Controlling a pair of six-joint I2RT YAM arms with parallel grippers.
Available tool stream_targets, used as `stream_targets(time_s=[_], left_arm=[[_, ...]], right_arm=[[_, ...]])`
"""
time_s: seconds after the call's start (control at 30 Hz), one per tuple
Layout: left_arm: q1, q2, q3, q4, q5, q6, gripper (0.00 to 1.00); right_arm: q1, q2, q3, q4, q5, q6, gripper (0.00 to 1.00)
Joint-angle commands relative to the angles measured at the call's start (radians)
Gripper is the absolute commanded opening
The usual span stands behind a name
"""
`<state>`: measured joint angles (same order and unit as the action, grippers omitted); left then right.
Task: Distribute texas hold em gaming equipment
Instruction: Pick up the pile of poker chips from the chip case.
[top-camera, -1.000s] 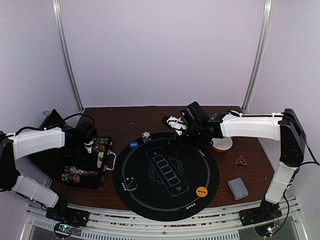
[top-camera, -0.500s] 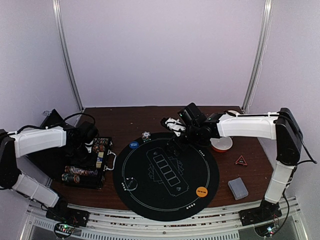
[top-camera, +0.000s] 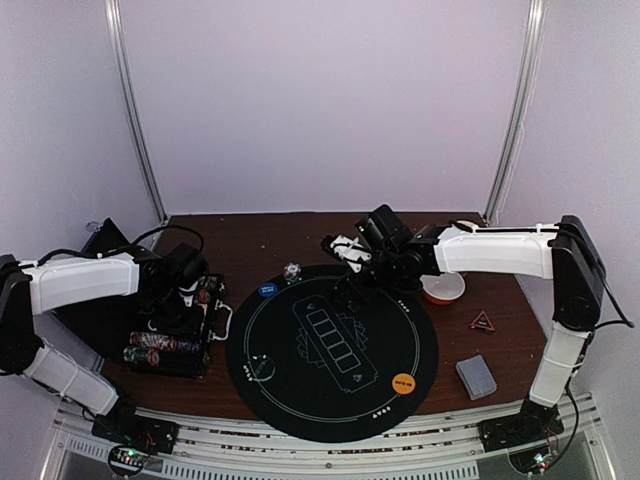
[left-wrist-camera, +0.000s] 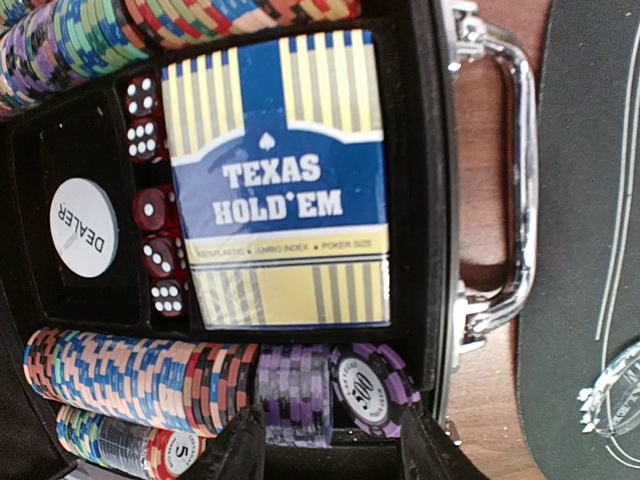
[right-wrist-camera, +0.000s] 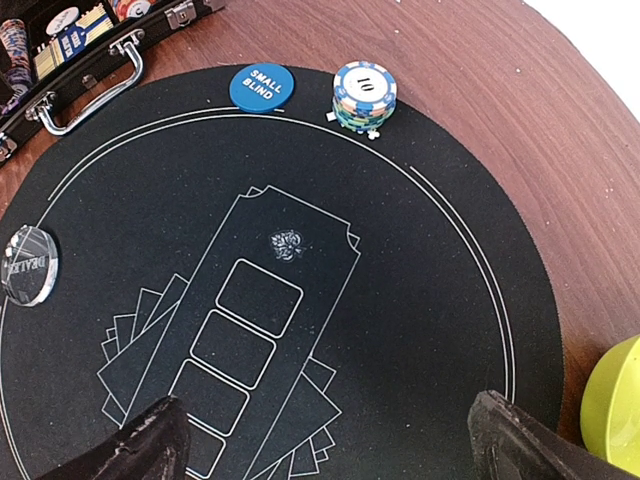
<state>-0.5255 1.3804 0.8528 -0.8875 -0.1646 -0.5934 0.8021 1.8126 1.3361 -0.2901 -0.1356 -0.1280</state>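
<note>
Left gripper (left-wrist-camera: 333, 440): half-spread astride purple chips (left-wrist-camera: 295, 395), left of mat (top-camera: 300, 390); cannot tell if gripping.
Right gripper (right-wrist-camera: 335, 445): wide, empty, above mat's far part.

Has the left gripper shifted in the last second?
Yes. The left gripper has edged right over the chip case, toward the black mat.
</note>
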Motion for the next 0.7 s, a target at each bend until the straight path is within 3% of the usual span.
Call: stream_targets(time_s=[0.0,0.23,0.5,0.67], left_arm=[[-0.001,0.015,-0.008,-0.008,-0.03,-0.019,0.49],[-0.001,0.021,-0.028,-0.017,-0.048,-0.027,0.46],[-0.002,0.021,-0.08,0.074,0.071,-0.01,0.39],[-0.002,-0.013,-0.076,0.073,0.077,0.003,0.4]], right_arm=[[0.005,0.005,0.02,-0.033,-0.009,-0.006,1.0],[0.005,0.011,0.02,-0.04,-0.024,-0.007,1.0],[0.005,0.012,0.022,-0.046,-0.024,-0.014,1.0],[0.004,0.015,0.021,-0.05,-0.024,-0.016,1.0]])
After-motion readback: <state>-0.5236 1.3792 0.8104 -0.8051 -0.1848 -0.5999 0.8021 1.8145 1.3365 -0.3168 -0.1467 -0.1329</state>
